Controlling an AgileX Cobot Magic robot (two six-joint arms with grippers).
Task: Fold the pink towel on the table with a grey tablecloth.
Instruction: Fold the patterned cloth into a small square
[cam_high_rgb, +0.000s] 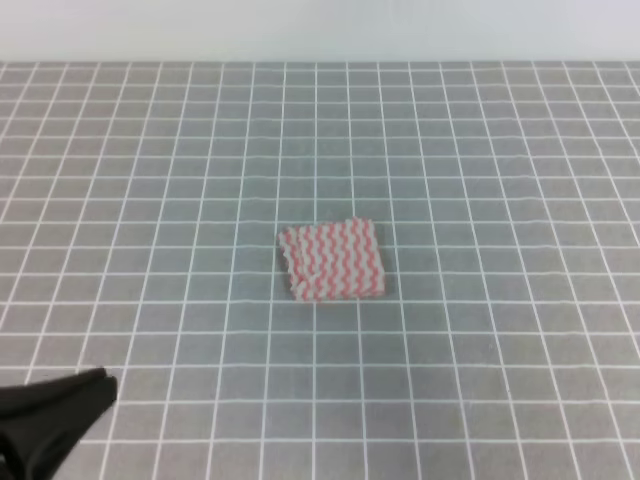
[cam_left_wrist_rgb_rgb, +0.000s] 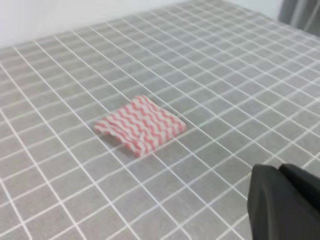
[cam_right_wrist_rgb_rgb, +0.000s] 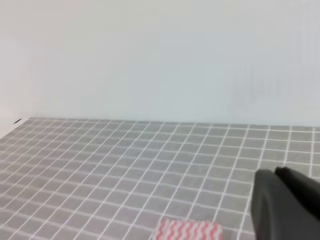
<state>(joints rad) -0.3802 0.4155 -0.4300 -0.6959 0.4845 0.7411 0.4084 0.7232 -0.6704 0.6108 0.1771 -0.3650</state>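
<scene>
The pink towel (cam_high_rgb: 332, 261) lies flat near the middle of the table with a grey tablecloth (cam_high_rgb: 500, 180), a small square that looks layered along its left and near edges, which suggests it may already be doubled over at least once, though the blur leaves that uncertain. The left gripper (cam_high_rgb: 60, 415) sits low at the near-left corner of the high view, well apart from the towel and holding nothing; only its dark body shows, in that view and in its own wrist camera (cam_left_wrist_rgb_rgb: 285, 202), so I cannot tell whether its tips are together or apart. The right gripper (cam_right_wrist_rgb_rgb: 285, 202) appears only in its wrist view as a dark shape to the right of the towel (cam_right_wrist_rgb_rgb: 189, 231) and back from it; it holds nothing there, and its spread cannot be read either. If another fold is wanted, the sound way is to bring 1 gripper down on a corner of the towel nearest that arm, pinch only the layers meant to move, lift just enough to clear the tablecloth, and carry the corner straight across to the opposite edge so the stripes line up. The thin cloth will likely drag or bunch if pulled sideways, so the other gripper could pin the far edge. The grid lines beside the towel give a handy guide for squaring it.
</scene>
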